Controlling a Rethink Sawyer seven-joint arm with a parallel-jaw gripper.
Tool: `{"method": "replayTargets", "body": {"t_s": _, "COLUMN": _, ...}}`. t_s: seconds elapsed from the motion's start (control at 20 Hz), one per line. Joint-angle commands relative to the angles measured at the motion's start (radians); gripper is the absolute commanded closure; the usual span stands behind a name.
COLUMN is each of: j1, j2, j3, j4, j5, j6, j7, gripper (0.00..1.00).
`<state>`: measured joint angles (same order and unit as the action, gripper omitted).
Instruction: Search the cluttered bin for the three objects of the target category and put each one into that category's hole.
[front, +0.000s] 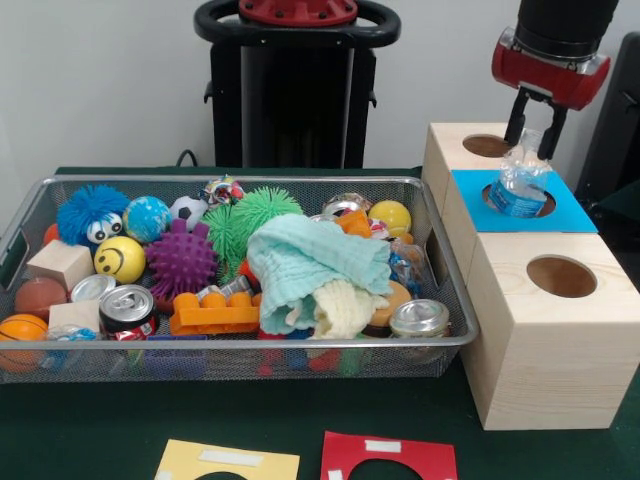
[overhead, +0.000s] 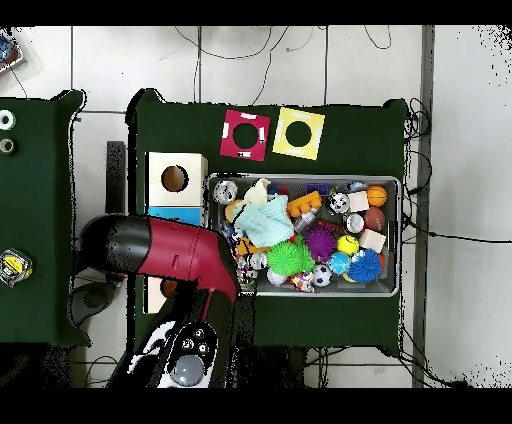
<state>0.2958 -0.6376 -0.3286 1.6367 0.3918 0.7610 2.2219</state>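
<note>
My gripper (front: 531, 145) hangs at the right, over the middle wooden box. It is shut on the top of a clear crumpled plastic bottle (front: 518, 192) with a blue label. The bottle's lower end sits in the round hole of the blue card (front: 565, 208) on that box. The wire-mesh bin (front: 300, 345) stands to the left, full of clutter: soda cans (front: 127, 308), a teal cloth (front: 315, 258), spiky and fuzzy balls. In the overhead view the red arm (overhead: 175, 250) hides the gripper and bottle; the bin's rim (overhead: 398, 235) and a strip of the blue card (overhead: 175, 214) show.
Three wooden boxes with holes stand in a row right of the bin, the near one (front: 561, 276) and the far one (front: 487, 146) without cards. A red card (front: 390, 458) and a yellow card (front: 228, 462) lie on the green table in front.
</note>
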Motion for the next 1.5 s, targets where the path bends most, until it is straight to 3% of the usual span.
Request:
{"method": "replayTargets", "body": {"t_s": 0.05, "j1": -0.029, "j2": 0.054, "j3": 0.088, "j4": 0.091, "j5": 0.046, "j6": -0.12, "j7": 0.199, "gripper": 1.0}}
{"method": "replayTargets", "body": {"t_s": 0.35, "j1": -0.018, "j2": 0.037, "j3": 0.08, "j4": 0.107, "j5": 0.048, "j6": -0.105, "j7": 0.204, "gripper": 1.0}}
{"method": "replayTargets", "body": {"t_s": 0.65, "j1": -0.028, "j2": 0.052, "j3": 0.099, "j4": 0.123, "j5": 0.051, "j6": -0.155, "j7": 0.187, "gripper": 1.0}}
{"method": "replayTargets", "body": {"t_s": 0.85, "j1": -0.018, "j2": 0.051, "j3": 0.084, "j4": 0.101, "j5": 0.044, "j6": -0.111, "j7": 0.197, "gripper": 1.0}}
{"method": "replayTargets", "body": {"t_s": 0.9, "j1": -0.016, "j2": 0.051, "j3": 0.08, "j4": 0.097, "j5": 0.043, "j6": -0.112, "j7": 0.201, "gripper": 0.0}}
{"method": "replayTargets", "body": {"t_s": 1.15, "j1": -0.032, "j2": 0.056, "j3": 0.086, "j4": 0.066, "j5": 0.035, "j6": -0.079, "j7": 0.177, "gripper": 0.0}}
{"method": "replayTargets", "body": {"t_s": 1.5, "j1": -0.04, "j2": 0.02, "j3": 0.063, "j4": 0.018, "j5": 0.018, "j6": 0.062, "j7": 0.18, "gripper": 0.0}}
